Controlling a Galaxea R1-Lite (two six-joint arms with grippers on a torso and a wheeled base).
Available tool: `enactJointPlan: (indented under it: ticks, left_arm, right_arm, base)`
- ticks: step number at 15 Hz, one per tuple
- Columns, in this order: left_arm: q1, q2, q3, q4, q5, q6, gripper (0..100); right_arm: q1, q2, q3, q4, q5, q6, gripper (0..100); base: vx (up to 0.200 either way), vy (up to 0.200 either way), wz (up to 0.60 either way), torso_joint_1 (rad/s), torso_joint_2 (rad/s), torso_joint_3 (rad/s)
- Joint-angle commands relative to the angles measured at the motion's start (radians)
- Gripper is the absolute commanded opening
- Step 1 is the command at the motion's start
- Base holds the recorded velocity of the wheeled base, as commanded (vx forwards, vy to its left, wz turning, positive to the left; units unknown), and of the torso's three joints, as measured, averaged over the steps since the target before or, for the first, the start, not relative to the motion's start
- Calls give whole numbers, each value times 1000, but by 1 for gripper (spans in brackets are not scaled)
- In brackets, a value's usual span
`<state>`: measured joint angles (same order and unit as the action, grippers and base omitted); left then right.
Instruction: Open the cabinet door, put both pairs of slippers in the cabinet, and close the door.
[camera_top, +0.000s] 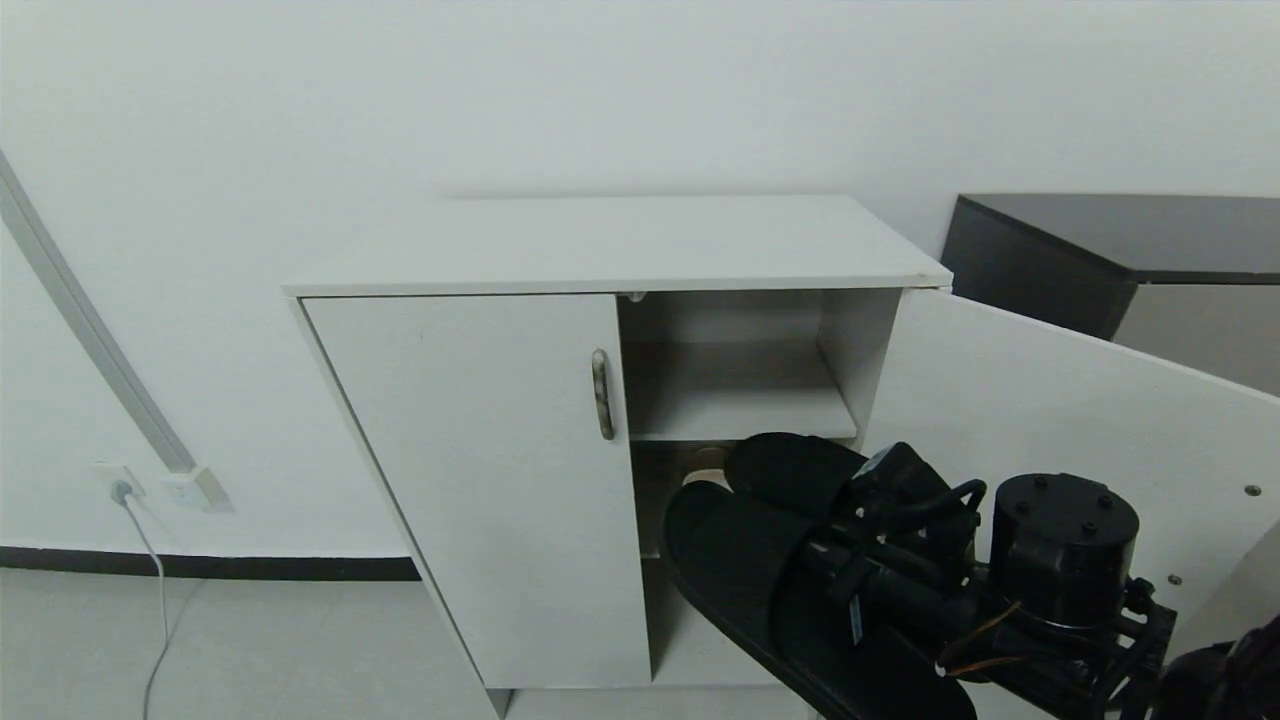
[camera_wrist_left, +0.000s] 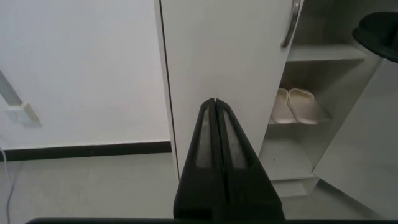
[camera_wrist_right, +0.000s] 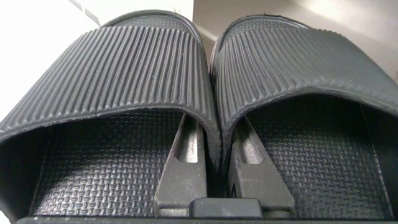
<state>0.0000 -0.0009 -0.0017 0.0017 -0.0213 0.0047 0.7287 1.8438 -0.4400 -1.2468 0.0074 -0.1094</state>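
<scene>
right door (camera_top: 1050, 420) open, pale slippers (camera_wrist_left: 293, 106) already shelved, right gripper (camera_wrist_right: 214, 134) pinching the black slippers (camera_top: 760, 560) at the cabinet (camera_top: 620, 245) opening, left gripper (camera_wrist_left: 215, 106) pressed together and empty, closing still to do

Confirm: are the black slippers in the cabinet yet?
Out. Black slippers are clamped in the right gripper, in front of the open cabinet; the beige pair sits inside.

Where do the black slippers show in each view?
Head view: black slippers lower right, before the open cabinet.
Left wrist view: a dark edge beyond the handle.
Right wrist view: side by side, right tool clamping their inner walls.
Shared landmark: the handle, in head and left wrist views.
</scene>
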Motion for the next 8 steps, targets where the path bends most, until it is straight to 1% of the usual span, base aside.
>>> enactJointPlan:
  ticks: [1,4,8]
  left_arm:
    - [0,1,0,0,1,0,0]
    - [0,1,0,0,1,0,0]
    - [0,1,0,0,1,-2,0]
  right_arm:
    - [1,2,1,-2,0,-1,0]
    - [1,3,1,0,0,-1,0]
    - [3,3,1,-2,0,-1,0]
  base:
    - [0,0,0,-110,476,344]
    - [0,0,0,-95,455,357]
    - [0,0,0,-44,447,388]
